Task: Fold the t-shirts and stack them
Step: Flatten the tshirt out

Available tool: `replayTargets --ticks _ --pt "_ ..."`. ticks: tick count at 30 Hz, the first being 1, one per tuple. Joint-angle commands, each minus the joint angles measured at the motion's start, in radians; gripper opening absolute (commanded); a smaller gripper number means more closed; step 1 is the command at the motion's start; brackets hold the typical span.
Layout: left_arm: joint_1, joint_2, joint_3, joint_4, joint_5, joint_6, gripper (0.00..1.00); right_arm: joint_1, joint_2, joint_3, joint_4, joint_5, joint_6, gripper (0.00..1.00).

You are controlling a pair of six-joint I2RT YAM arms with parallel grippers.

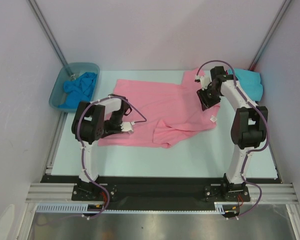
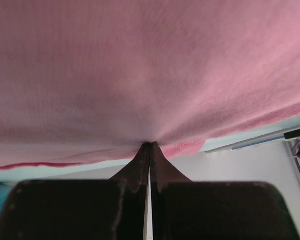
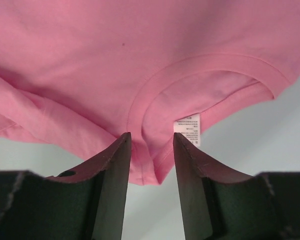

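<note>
Pale mint tabletop (image 1: 190, 160), plain white walls (image 1: 155, 30) all round, nothing fancy. On the left gripper (image 2: 150, 146) the jaws are pressed fully together, with an edge of the light pink t-shirt (image 1: 160, 97) pinched at the tips. On the right gripper (image 3: 151, 140) the jaws are held partway apart, hovering above the cloth just beside the collar (image 3: 210, 65) and its white label (image 3: 187, 129). Nothing is clamped there yet.

The pink tee is spread mid-table, with its near right part bunched over itself. A fold is probably being set up, so the right jaws should be closed on the neckline before anything is lifted. Both grips are best moved together at one height, or the cloth will likely be dragged into more wrinkles.

A turquoise t-shirt (image 1: 250, 80) is laid at the far right behind the right arm. A brighter blue t-shirt (image 1: 82, 86) is heaped in the grey-blue plastic tub (image 1: 57, 95) at the far left. The arm bases are bolted to a metal rail (image 1: 160, 192) along the near edge.
</note>
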Motion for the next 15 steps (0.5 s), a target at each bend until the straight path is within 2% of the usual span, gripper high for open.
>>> replayTargets --ticks 1,9,11,15 --pt "0.052 0.079 -0.022 0.205 -0.069 0.005 0.0 0.027 -0.037 0.005 -0.025 -0.038 -0.054 0.45" --pt "0.052 0.039 0.061 0.174 -0.013 -0.035 0.0 0.144 -0.048 -0.054 -0.122 -0.058 -0.21 0.52" --pt "0.052 0.009 0.105 0.136 0.055 -0.036 0.01 0.17 -0.048 -0.06 -0.131 -0.05 -0.23 0.55" --pt "0.05 -0.037 0.207 0.044 0.175 -0.05 0.11 0.225 -0.037 -0.028 -0.15 -0.056 -0.246 0.58"
